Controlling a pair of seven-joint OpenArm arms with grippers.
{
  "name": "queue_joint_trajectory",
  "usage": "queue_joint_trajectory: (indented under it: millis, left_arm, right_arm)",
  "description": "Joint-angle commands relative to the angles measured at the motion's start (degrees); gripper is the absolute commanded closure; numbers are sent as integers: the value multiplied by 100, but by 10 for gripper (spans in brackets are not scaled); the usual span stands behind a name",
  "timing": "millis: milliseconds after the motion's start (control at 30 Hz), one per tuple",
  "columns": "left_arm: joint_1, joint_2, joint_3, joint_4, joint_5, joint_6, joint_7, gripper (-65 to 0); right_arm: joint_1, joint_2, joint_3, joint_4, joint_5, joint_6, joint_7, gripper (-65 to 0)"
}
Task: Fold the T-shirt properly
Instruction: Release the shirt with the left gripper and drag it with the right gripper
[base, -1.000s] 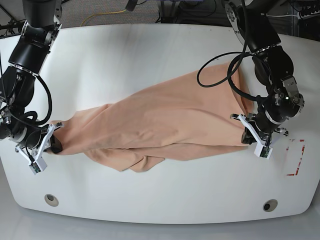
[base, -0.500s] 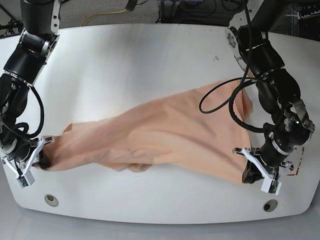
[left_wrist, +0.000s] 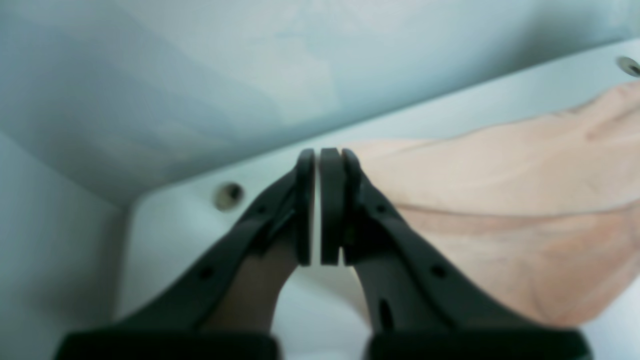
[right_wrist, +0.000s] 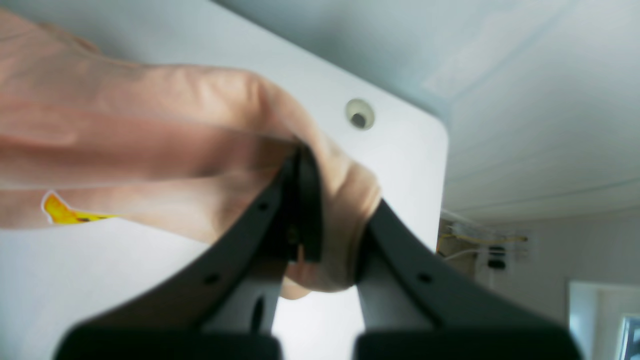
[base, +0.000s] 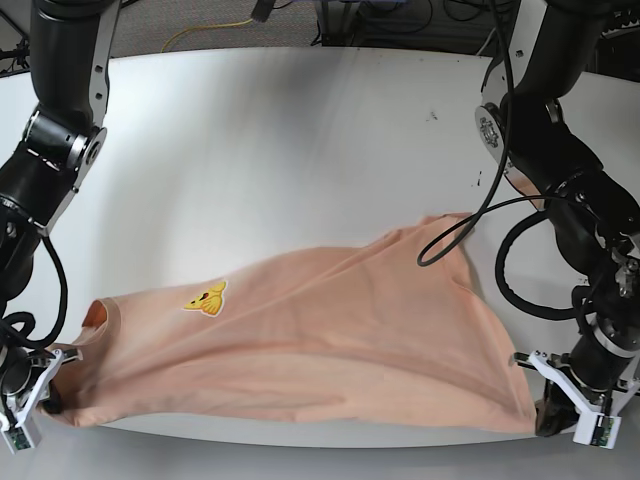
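Note:
The peach T-shirt (base: 320, 350) is held stretched out above the front of the white table (base: 300, 130), with its yellow emblem (base: 205, 298) facing up. My left gripper (base: 543, 412) is at the shirt's front right corner, by the table's front edge. In the left wrist view this left gripper (left_wrist: 318, 155) is shut, and the T-shirt (left_wrist: 500, 200) runs off from its fingertips. My right gripper (base: 50, 395) holds the shirt's left end near the collar. The right wrist view shows this right gripper (right_wrist: 335, 190) shut on a bunch of T-shirt (right_wrist: 150, 130), with the emblem (right_wrist: 65, 212) beside it.
The shirt's near long side runs close along the table's front edge (base: 300, 432). A round hole (left_wrist: 229, 195) sits in the table's corner by the left gripper, and another hole (right_wrist: 358, 114) lies near the right one. Black cables (base: 470, 230) loop from the left arm over the shirt.
Both grippers have pulled the shirt toward the front edge. It has been lifted higher, and the emblem now shows.

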Motion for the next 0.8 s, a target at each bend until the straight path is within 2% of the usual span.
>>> queue_joint_trajectory:
  millis: [0, 300, 467, 600, 767]
  left_arm:
    - [-462, -244, 7, 208, -77, 1, -107, 0]
    - [-1772, -868, -213, -134, -147, -16, 25, 0]
    - [-1825, -1141, -213, -609, -578, -104, 25, -8]
    - [-1148, -1114, -213, -433, -894, -104, 25, -118]
    - [-207, -631, -213, -363, -1088, -104, 25, -271]
  right_arm:
    - [508, 109, -33, -87, -67, -10, 138, 0]
    - [1607, 276, -798, -246, -85, -10, 138, 0]
    - [1739, 259, -912, -263, -85, -10, 138, 0]
    - [1598, 171, -938, -246, -85, -10, 138, 0]
    - [1396, 188, -938, -246, -85, -10, 138, 0]
